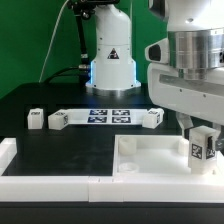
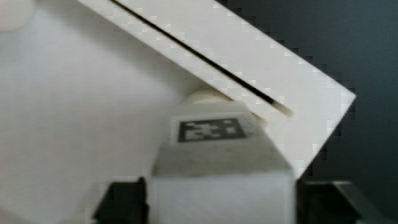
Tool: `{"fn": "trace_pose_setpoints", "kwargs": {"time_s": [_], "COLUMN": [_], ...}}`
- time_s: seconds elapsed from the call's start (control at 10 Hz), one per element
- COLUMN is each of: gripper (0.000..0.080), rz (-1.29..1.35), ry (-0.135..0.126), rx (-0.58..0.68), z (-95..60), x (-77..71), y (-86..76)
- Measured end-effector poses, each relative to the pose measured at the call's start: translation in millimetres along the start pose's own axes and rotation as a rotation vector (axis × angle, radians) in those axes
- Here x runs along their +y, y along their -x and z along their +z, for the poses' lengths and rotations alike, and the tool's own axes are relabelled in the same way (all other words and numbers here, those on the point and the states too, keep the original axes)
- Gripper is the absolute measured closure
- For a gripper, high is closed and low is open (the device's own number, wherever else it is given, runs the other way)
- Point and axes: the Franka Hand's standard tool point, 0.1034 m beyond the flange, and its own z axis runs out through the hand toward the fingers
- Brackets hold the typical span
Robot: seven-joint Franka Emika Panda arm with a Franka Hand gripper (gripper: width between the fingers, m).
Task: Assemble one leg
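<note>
- The arm (image 1: 195,70) fills the exterior view's right side, wrist pointing straight down, so the fingers (image 1: 201,146) hang low over the tray.
- The tray (image 1: 150,160), the big white part, lies on the black surface (image 1: 60,100) directly under the fingers, and in the wrist view its pale face and a raised rim run diagonally behind them.
- The marker board (image 1: 112,116) lies flat on the surface well beyond the fingers, toward the robot base.
- The leg (image 1: 201,146) stands in the tray's corner between the fingers, upright, its tag facing the exterior camera. The fingers are opening at its sides, and the wrist view shows the tagged leg (image 2: 214,150) sitting between the two dark pads.
- Three spare legs lie far from the fingers: one just behind them (image 1: 153,117) by the board, two well off to the exterior view's left (image 1: 57,119) (image 1: 36,119).
- I judge the step to be letting go of the leg at its tray socket, between turns. Next, the gripper likely needs to turn back, grip the leg again and turn it in further.
</note>
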Motion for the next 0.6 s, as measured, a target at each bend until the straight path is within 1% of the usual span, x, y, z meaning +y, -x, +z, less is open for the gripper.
{"fn": "trace_pose_setpoints", "kwargs": {"time_s": [0.1, 0.2, 0.3, 0.6], "gripper": [0.0283, 0.0178, 0.0158, 0.015], "rz": [-0.035, -0.078, -0.107, -0.497], "ry": [0.002, 0.007, 0.015, 0.019], "rx": [0.002, -0.001, -0.006, 0.001], "z": [-0.1, -0.1, 0.1, -1.1], "x": [-0.1, -1.0, -2.0, -3.5], "y": [0.2, 3.2, 7.9, 7.7]}}
